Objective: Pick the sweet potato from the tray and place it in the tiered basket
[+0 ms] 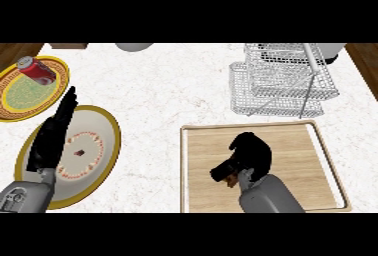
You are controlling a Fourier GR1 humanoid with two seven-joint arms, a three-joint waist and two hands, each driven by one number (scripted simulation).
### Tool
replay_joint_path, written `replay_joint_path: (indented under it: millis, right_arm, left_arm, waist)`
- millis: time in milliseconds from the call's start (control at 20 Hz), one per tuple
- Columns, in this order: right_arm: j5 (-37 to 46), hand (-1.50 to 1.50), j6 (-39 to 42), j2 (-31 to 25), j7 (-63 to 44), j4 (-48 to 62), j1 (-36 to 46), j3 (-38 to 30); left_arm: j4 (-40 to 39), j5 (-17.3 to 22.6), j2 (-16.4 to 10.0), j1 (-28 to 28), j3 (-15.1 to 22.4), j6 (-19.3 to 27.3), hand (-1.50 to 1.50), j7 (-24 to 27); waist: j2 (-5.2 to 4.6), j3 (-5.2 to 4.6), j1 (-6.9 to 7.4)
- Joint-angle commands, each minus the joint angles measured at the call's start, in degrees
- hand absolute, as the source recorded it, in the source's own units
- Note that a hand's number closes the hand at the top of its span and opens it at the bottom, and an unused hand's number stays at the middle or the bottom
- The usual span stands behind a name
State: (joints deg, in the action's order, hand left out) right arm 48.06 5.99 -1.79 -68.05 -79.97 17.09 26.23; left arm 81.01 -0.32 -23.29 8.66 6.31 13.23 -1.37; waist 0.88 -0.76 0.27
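Note:
On the wooden tray [310, 150] at the lower right, my right hand [247, 155] is curled down over the sweet potato [232, 179]. Only a small orange-brown bit of it peeks out below the palm; the fingers and thumb wrap round it. The white wire tiered basket [284, 80] stands just beyond the tray, at the upper right of the counter. My left hand [50, 137] rests open with straight fingers at the left, over the rim of a grey plate.
A grey plate with a gold rim [103, 150] lies at the lower left. Behind it is a yellow-green patterned plate [22, 95] carrying a red can [37, 70]. A white bowl [134, 46] shows at the top edge.

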Motion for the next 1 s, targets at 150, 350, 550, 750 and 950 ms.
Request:
replay_joint_path:
  millis: [150, 350, 550, 750, 950]
  right_arm:
    - [-2.85, 1.50, -2.61, 1.70, -10.05, 1.90, 3.00, 2.06]
    - [-3.15, 1.50, -7.79, 1.71, -13.09, -1.12, 2.61, 4.40]
    - [-6.75, 1.50, -11.92, 1.73, -9.62, 2.76, 10.96, 12.11]
    - [-12.70, 1.50, -13.04, 1.75, 4.95, 5.30, 19.16, 18.30]
    - [-11.56, 1.50, -25.38, 1.77, 4.71, 3.54, 24.01, 18.01]
  left_arm:
    - [2.95, -0.04, -1.46, -0.44, -1.37, -2.03, 0.00, -2.80]
    - [2.33, 0.25, -0.02, -1.25, -2.06, -1.67, 0.00, -0.88]
    - [0.65, -3.02, 2.56, 0.02, -0.09, -0.57, 0.00, -0.88]
    - [0.35, -1.44, 0.67, 2.93, -0.56, -3.37, 0.00, -1.94]
    - [-0.45, -1.69, 2.32, 3.47, -0.34, -2.62, 0.00, -2.50]
  waist:
    - [-0.83, 0.78, 0.43]
    - [-0.79, 0.76, 0.37]
    - [-0.98, 0.76, 0.72]
    - [-1.53, 0.82, 3.87]
    - [-1.12, 0.79, 2.45]
